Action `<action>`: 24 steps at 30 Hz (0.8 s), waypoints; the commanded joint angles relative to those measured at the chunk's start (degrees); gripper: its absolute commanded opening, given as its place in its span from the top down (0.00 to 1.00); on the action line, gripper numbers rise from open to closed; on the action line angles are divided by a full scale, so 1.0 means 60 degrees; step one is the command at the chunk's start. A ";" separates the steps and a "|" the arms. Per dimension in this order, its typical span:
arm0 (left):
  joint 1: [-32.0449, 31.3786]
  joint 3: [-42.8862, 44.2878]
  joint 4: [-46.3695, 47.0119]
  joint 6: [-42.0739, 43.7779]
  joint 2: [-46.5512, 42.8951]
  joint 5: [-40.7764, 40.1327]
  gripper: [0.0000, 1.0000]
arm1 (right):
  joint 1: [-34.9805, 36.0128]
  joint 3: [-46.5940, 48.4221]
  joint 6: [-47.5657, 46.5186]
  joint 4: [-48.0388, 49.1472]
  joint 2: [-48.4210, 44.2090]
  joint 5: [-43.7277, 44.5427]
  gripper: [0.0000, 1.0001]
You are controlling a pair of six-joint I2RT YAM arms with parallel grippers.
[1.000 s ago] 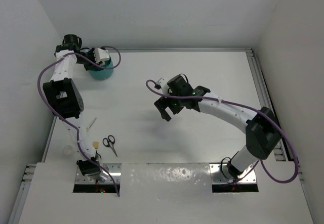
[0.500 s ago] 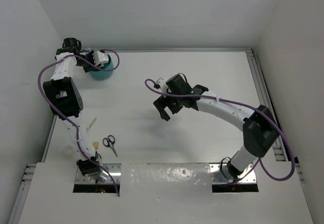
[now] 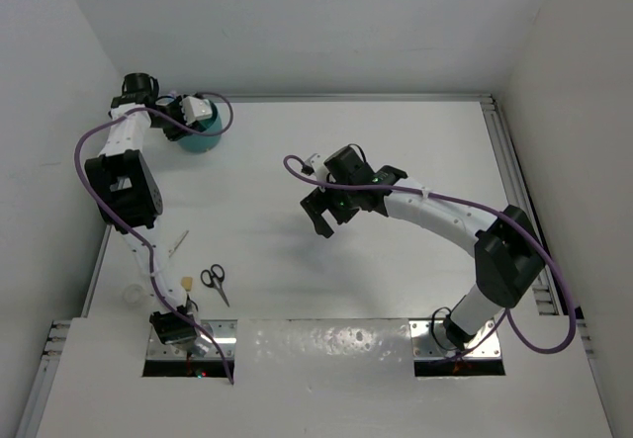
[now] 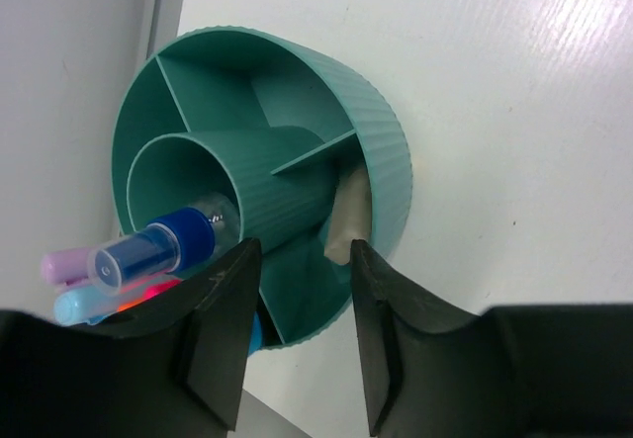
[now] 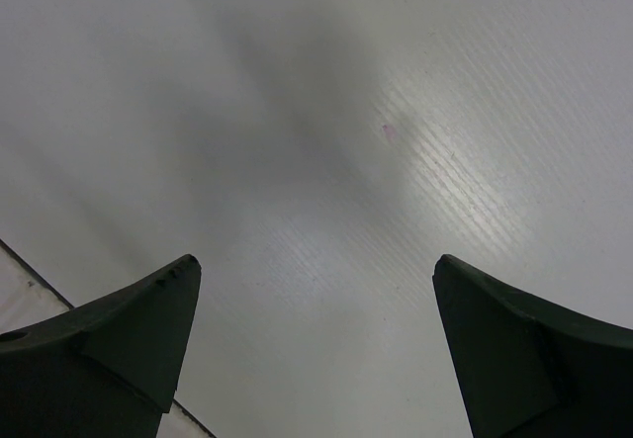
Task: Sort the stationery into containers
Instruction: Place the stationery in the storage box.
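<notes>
"Teal plastic, ribbed on the outside: the cup (image 4: 384, 156) is round, with an inner tube and thin dividers. Where does it stand?"

"At the far left corner of the white tabletop (image 3: 396, 131), right under the left claw (image 4: 297, 260). Its matte black fingers (image 4: 226, 329) are partly spread just above the rim, with nothing between them."

"And the tan piece (image 4: 346, 222)?"

"It lies in an outer compartment, against the wall, touched by neither finger. Markers poke out of the cup's other side: one with a clear body and a dark blue cap (image 4: 158, 247), a pale purple one (image 4: 61, 263), a light-blue one (image 4: 77, 306) and an orange one (image 4: 148, 290). The clear one stands in the inner tube; the left finger hides the others' lower ends, so their compartment cannot be told."

"The right claw (image 5: 315, 260)?"

"It is spread wide and empty, hanging over the bare, faintly grained middle of the tabletop, well away from the cup."

"What lies loose?"

"Near the left arm's base, black-handled scissors (image 3: 215, 280) lie flat, blades shut, with a small tan block (image 3: 186, 283) just beside them and a thin pale stick (image 3: 178, 243) a little farther back."
</notes>
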 commanded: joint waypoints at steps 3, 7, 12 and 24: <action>0.0085 -0.0097 0.0445 -0.0148 0.0003 0.0194 0.57 | -0.0048 0.0365 0.0103 0.0071 -0.0168 -0.0064 0.01; 0.0071 -0.0053 0.0445 -0.0323 -0.0143 0.0384 0.55 | -0.0048 0.0395 0.0103 0.0042 -0.0139 -0.0094 0.01; 0.0085 0.0078 0.0518 -0.0967 -0.0772 0.1145 0.49 | -0.0033 0.0424 0.0147 0.0057 -0.0154 -0.0138 0.01; 0.0100 -0.0638 -0.1646 -0.5228 -0.3819 -0.2108 0.32 | 0.0303 -0.0234 0.0776 0.0671 -0.1017 0.0639 0.01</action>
